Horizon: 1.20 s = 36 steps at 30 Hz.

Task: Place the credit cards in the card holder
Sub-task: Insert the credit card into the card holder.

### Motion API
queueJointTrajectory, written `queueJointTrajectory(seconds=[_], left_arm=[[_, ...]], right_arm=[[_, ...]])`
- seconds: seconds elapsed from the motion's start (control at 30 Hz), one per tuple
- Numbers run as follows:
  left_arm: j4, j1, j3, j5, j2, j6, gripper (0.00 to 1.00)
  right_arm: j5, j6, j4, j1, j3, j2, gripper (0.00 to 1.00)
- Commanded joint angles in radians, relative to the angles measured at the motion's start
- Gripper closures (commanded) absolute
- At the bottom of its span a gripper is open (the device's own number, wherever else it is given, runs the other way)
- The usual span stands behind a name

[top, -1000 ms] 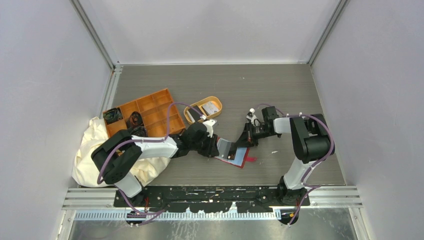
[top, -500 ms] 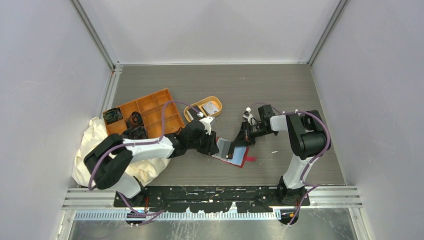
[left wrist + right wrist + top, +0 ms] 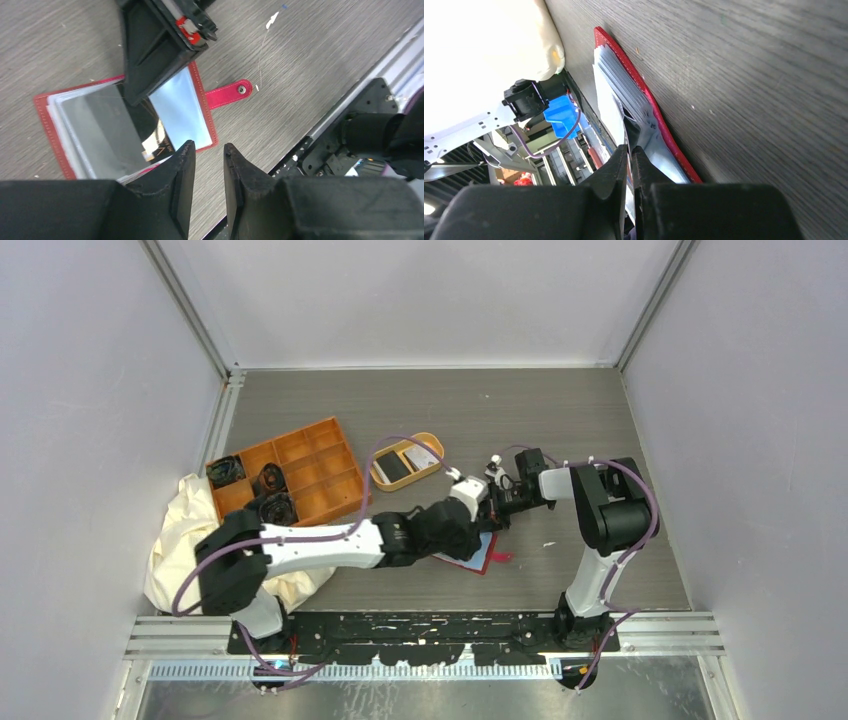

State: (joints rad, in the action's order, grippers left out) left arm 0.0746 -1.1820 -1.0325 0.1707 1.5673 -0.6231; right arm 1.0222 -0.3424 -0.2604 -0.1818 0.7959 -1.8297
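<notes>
The red card holder [image 3: 480, 558] lies open on the table, its snap tab [image 3: 227, 92] pointing right. A black card [image 3: 150, 142] with gold print sits inside its clear sleeves [image 3: 182, 107]. My right gripper [image 3: 494, 512] is shut on one clear sleeve [image 3: 611, 107] and holds it lifted; its fingers [image 3: 150, 55] show in the left wrist view. My left gripper [image 3: 209, 150] hovers over the holder's near edge, jaws a little apart and empty. A black card [image 3: 397, 468] and a pale card [image 3: 422, 454] lie in the tan dish [image 3: 432, 440].
An orange compartment tray [image 3: 300, 465] with dark items stands at the left, beside a cream cloth [image 3: 180, 530]. The metal rail [image 3: 430, 625] runs along the near table edge. Both arms crowd together over the holder.
My left arm has swung right and stretched over the card holder, uncovering the dish. The grey sheet seen at its jaws before is no longer there. The right gripper has barely moved.
</notes>
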Motion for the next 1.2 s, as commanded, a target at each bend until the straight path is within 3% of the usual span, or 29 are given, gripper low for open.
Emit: queueJointTrajectory(seconds=[0.0,0.37,0.73,1.17], left_arm=[[0.158,-0.061,-0.143,0.166,0.118,-0.019,0.72],[0.178,-0.07,-0.265,0.106,0.295,-0.011,0.72],[0.322,-0.033,-0.354,0.154,0.39,-0.015,0.65],[0.319,0.028,-0.275,0.177,0.323,-0.015,0.59]], right_arm=[[-0.04,0.025,-0.015,-0.005,0.034,-0.014,0.88],[-0.045,0.035,-0.034,-0.005,0.043,-0.022,0.88],[-0.045,0.049,-0.055,-0.005,0.052,-0.031,0.87],[-0.045,0.082,-0.104,-0.004,0.078,-0.028,0.63]])
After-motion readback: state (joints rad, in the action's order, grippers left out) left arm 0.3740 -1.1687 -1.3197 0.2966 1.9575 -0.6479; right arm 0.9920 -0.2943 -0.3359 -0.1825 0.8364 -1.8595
